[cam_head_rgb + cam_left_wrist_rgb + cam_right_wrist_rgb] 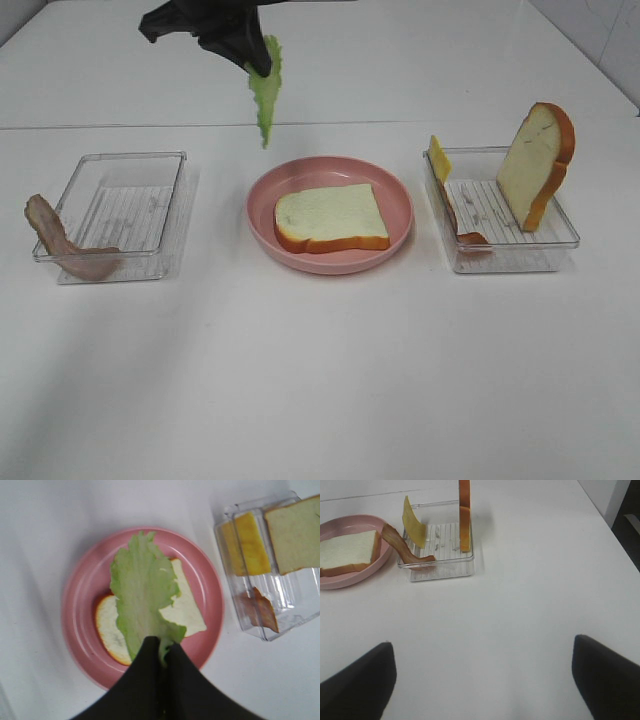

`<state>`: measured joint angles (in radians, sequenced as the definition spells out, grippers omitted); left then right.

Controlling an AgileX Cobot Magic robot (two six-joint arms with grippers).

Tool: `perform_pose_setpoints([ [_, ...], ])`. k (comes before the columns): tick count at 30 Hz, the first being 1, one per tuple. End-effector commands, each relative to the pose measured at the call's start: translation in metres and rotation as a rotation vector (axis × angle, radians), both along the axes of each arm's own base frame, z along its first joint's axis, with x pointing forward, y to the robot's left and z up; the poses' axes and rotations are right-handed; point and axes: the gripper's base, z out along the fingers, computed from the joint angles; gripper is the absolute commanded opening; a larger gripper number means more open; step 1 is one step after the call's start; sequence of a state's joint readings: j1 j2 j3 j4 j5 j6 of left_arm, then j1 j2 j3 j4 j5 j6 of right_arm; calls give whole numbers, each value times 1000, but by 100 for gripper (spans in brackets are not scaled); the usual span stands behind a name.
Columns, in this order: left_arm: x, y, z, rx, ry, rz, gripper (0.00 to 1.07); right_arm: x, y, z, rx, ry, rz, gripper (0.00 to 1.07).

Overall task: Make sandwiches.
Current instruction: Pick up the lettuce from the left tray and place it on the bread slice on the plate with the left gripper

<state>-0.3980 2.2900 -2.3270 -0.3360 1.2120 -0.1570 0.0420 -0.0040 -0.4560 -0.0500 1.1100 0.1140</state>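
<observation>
One white bread slice with orange-brown crust lies flat on the pink plate. My left gripper is shut on a ruffled green lettuce leaf and holds it hanging high above the plate's far edge; in the left wrist view the leaf hangs over the bread. A second bread slice, a yellow cheese square and a bacon strip stand in the right clear tray. Another bacon strip leans on the left tray. My right gripper is open and empty above bare table.
The white table stretches to the front and ends in a seam behind the trays. In the right wrist view a dark gap marks the table's edge.
</observation>
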Motion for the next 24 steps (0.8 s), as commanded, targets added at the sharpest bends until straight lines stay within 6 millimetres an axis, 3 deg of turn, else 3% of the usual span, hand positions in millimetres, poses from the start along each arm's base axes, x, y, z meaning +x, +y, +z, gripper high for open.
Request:
perform_pose_setpoints([
  [1,-9,-16,-7,-7,54,-61,0,-3,0,0,-5,-36,1,89],
  [3,-13,-35,-13,-59,56,-84,0,-3,0,0,-5,-36,1,89],
  [12,-15,-75,-32,-214,57,-87,0,-3,0,0,-5,-35,1,89],
  [16,-14,-89,-48,-261,70,-74,0,-3,0,0,-5,-35,1,89],
  [22,-11,-94,-61,-286,97,-64,0,-3,0,0,-5,-35,1,89],
  [24,-8,-96,-77,-287,119,-57,0,-3,0,0,-5,-34,1,89],
])
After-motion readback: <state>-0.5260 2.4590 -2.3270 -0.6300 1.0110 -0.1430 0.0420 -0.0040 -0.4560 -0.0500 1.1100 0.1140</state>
